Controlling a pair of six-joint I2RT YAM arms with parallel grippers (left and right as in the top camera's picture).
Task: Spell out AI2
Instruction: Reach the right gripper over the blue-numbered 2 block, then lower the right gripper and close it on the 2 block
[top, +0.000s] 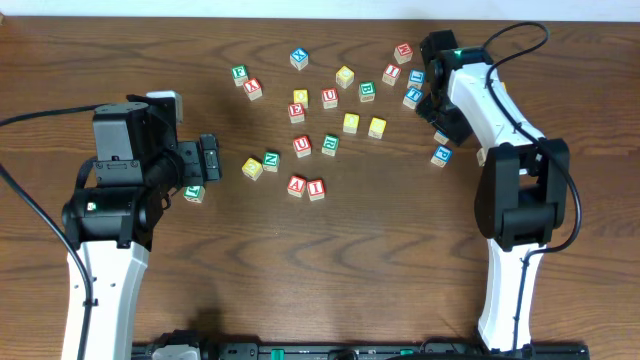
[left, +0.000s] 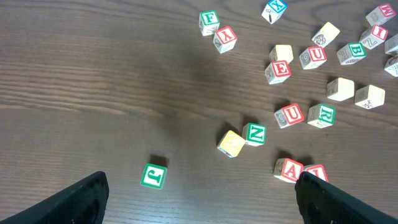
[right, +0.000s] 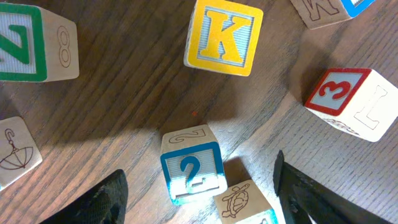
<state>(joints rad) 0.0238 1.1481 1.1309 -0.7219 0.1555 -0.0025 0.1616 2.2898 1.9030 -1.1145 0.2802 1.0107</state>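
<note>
1. Right wrist view: the right gripper (right: 198, 169) holds its jaws spread either side of the 2 cube (right: 191, 171). Neither finger appears to touch it.
2. A turtle-printed cube (right: 245, 202) sits against the 2 cube's corner, in one finger's path. Closing could trap both cubes, or twist the 2 cube askew.
3. Beyond them, the K cube (right: 224, 37) stands well apart and poses no risk.
4. Farther off, the A cube (top: 296, 185) and I cube (top: 316, 188) sit side by side. The left gripper (left: 202, 186) hangs near them, jaws wide and empty.
</note>
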